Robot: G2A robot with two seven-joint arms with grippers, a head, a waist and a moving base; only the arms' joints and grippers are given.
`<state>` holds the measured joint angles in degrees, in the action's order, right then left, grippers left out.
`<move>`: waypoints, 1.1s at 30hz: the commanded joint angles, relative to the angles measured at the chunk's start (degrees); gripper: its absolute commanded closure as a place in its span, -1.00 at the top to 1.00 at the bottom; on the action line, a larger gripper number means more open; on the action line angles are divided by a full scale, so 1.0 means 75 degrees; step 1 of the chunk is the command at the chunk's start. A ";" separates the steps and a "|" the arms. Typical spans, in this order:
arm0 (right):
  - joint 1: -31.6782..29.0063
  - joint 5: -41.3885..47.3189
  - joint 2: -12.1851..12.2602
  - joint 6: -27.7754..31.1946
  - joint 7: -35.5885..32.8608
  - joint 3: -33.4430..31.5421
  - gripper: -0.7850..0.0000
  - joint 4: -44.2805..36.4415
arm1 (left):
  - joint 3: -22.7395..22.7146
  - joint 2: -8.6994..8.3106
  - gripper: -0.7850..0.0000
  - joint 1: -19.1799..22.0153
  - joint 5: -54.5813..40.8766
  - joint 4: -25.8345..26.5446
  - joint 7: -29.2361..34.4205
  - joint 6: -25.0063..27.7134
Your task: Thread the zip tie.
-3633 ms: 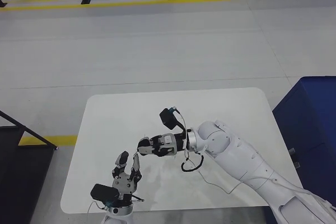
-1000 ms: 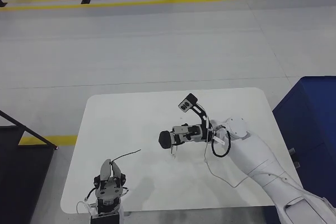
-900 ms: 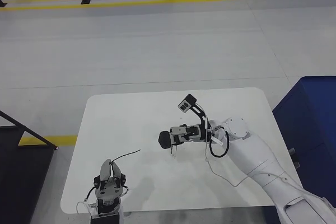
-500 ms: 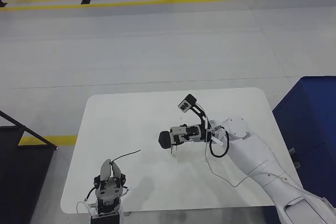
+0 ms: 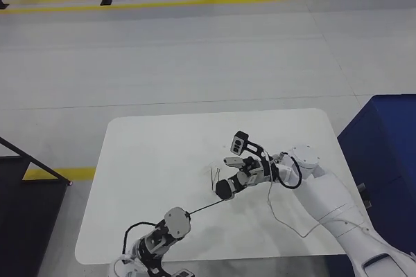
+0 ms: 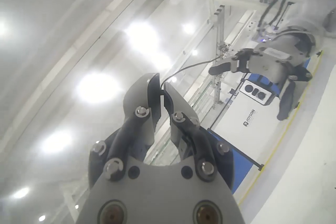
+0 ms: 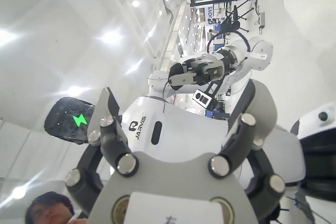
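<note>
A thin black zip tie (image 5: 206, 206) hangs in the air above the white table (image 5: 145, 145). My left gripper (image 6: 162, 86) is shut on one end of it, high over the table's near edge. From there the zip tie (image 6: 189, 67) runs out toward my right gripper (image 5: 227, 175), which is open over the middle of the table, fingers (image 7: 110, 107) spread wide. The tie's free end comes close to one right finger; I cannot tell whether they touch. The right wrist view shows the left gripper (image 7: 181, 75) farther off with the tie (image 7: 164, 93) dangling from it.
A blue cabinet (image 5: 395, 159) stands just off the table's right side. A black frame (image 5: 14, 208) stands off its left side. Thin black zip ties lie on the table beside the right gripper.
The left arm has swung right and turned, so the tie now points at the right gripper. The right gripper has shifted right and turned over.
</note>
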<state>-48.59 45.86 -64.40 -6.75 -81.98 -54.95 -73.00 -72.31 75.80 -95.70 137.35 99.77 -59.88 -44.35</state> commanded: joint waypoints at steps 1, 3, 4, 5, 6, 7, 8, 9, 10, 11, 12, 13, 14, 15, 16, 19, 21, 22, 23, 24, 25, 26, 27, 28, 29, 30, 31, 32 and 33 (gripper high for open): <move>-0.0011 -0.0324 0.0022 0.0128 -0.0011 -0.0011 1.00 -0.0084 | 0.0072 -0.0004 -1.00 0.0021 0.0302 -0.0030 0.0194 -0.0204; -0.0011 -0.0324 0.0022 0.0128 -0.0011 -0.0011 1.00 -0.0084 | 0.0072 -0.0004 -1.00 0.0021 0.0302 -0.0030 0.0194 -0.0204; -0.0011 -0.0324 0.0022 0.0128 -0.0011 -0.0011 1.00 -0.0084 | 0.0072 -0.0004 -1.00 0.0021 0.0302 -0.0030 0.0194 -0.0204; -0.0011 -0.0324 0.0022 0.0128 -0.0011 -0.0011 1.00 -0.0084 | 0.0072 -0.0004 -1.00 0.0021 0.0302 -0.0030 0.0194 -0.0204; -0.0011 -0.0324 0.0022 0.0128 -0.0011 -0.0011 1.00 -0.0084 | 0.0072 -0.0004 -1.00 0.0021 0.0302 -0.0030 0.0194 -0.0204; -0.0058 -0.0401 0.0020 0.0185 0.0090 0.0011 1.00 -0.0160 | 0.0072 -0.0004 -1.00 0.0021 0.0302 -0.0030 0.0194 -0.0204; -0.0137 -0.0466 0.0017 0.0262 0.0149 0.0049 1.00 -0.0312 | 0.0072 -0.0004 -1.00 0.0021 0.0302 -0.0030 0.0194 -0.0204; -0.0207 -0.0433 0.0014 0.0258 0.0053 0.0091 1.00 -0.0414 | 0.0051 -0.0006 -1.00 0.0038 0.0341 -0.0020 0.0343 -0.0142; -0.0240 -0.0408 0.0013 0.0170 -0.0097 0.0139 1.00 -0.0451 | 0.0016 -0.0008 -1.00 0.0044 0.0457 -0.0040 0.0511 -0.0144; -0.0234 -0.0415 0.0013 0.0098 -0.0205 0.0171 1.00 -0.0460 | 0.0013 -0.0008 -1.00 0.0049 0.0575 -0.0058 0.0668 -0.0101; -0.0227 -0.0420 0.0007 0.0040 -0.0305 0.0215 1.00 -0.0470 | 0.0014 -0.0007 -1.00 0.0063 0.0639 -0.0053 0.0823 -0.0064; -0.0207 -0.0445 0.0002 0.0012 -0.0351 0.0248 1.00 -0.0461 | 0.0016 -0.0005 -1.00 0.0076 0.0672 -0.0043 0.0965 -0.0072; -0.0184 -0.0496 -0.0005 0.0012 -0.0357 0.0282 1.00 -0.0451 | 0.0018 -0.0005 -1.00 0.0088 0.0730 -0.0056 0.1072 -0.0074; -0.0172 -0.0501 -0.0015 0.0028 -0.0354 0.0309 1.00 -0.0443 | 0.0005 -0.0008 -1.00 0.0101 0.0837 -0.0095 0.1173 -0.0072; -0.0162 -0.0465 -0.0028 0.0029 -0.0371 0.0337 1.00 -0.0431 | -0.0002 -0.0009 -1.00 0.0121 0.0966 -0.0124 0.1271 -0.0094; -0.0103 -0.0336 -0.0067 0.0052 -0.0431 0.0397 0.13 -0.0369 | 0.0131 -0.0011 -1.00 0.0153 0.1126 -0.0184 0.1375 0.0006; -0.0057 -0.0365 -0.0088 0.0074 -0.0362 0.0432 0.00 -0.0330 | 0.0199 -0.0021 -1.00 0.0160 0.1193 -0.0209 0.1351 0.0032; -0.0041 -0.0359 -0.0099 0.0078 -0.0348 0.0454 -0.11 -0.0320 | 0.0219 -0.0026 -1.00 0.0167 0.1256 -0.0238 0.1368 0.0027; -0.0030 -0.0358 -0.0111 0.0070 -0.0340 0.0484 -0.14 -0.0312 | 0.0238 -0.0029 -1.00 0.0181 0.1313 -0.0268 0.1407 0.0029; -0.0020 -0.0356 -0.0123 0.0068 -0.0341 0.0516 -0.14 -0.0316 | 0.0260 -0.0030 -1.00 0.0207 0.1380 -0.0312 0.1459 0.0048; -0.0011 -0.0361 -0.0135 0.0064 -0.0360 0.0554 -0.14 -0.0319 | 0.0278 -0.0032 -1.00 0.0239 0.1464 -0.0359 0.1512 0.0083; 0.0000 -0.0355 -0.0146 0.0062 -0.0365 0.0580 -0.13 -0.0309 | 0.0303 -0.0032 -1.00 0.0274 0.1505 -0.0380 0.1571 0.0097; 0.0010 -0.0352 -0.0156 0.0071 -0.0355 0.0600 -0.14 -0.0293 | 0.0330 -0.0032 -1.00 0.0292 0.1520 -0.0401 0.1631 0.0120; 0.0025 -0.0362 -0.0166 0.0088 -0.0356 0.0620 -0.15 -0.0283 | 0.0347 -0.0035 -1.00 0.0313 0.1543 -0.0419 0.1682 0.0147; 0.0039 -0.0365 -0.0174 0.0097 -0.0394 0.0643 -0.15 -0.0274 | 0.0341 -0.0039 -1.00 0.0334 0.1616 -0.0442 0.1743 0.0160; 0.0052 -0.0363 -0.0182 0.0106 -0.0409 0.0655 -0.17 -0.0251 | 0.0352 -0.0041 -1.00 0.0345 0.1663 -0.0448 0.1805 0.0154; 0.0066 -0.0369 -0.0188 0.0132 -0.0416 0.0662 -0.17 -0.0239 | 0.0363 -0.0043 -1.00 0.0354 0.1700 -0.0471 0.1857 0.0158; 0.0074 -0.0375 -0.0193 0.0163 -0.0449 0.0670 -0.18 -0.0234 | 0.0382 -0.0047 -1.00 0.0363 0.1715 -0.0503 0.1892 0.0188; 0.0078 -0.0359 -0.0197 0.0178 -0.0480 0.0668 -0.18 -0.0218 | 0.0403 -0.0051 -1.00 0.0377 0.1720 -0.0512 0.1902 0.0202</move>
<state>-48.04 43.08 -65.85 -5.54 -85.36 -49.93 -74.72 -69.44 75.45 -92.95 150.22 96.04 -45.70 -42.97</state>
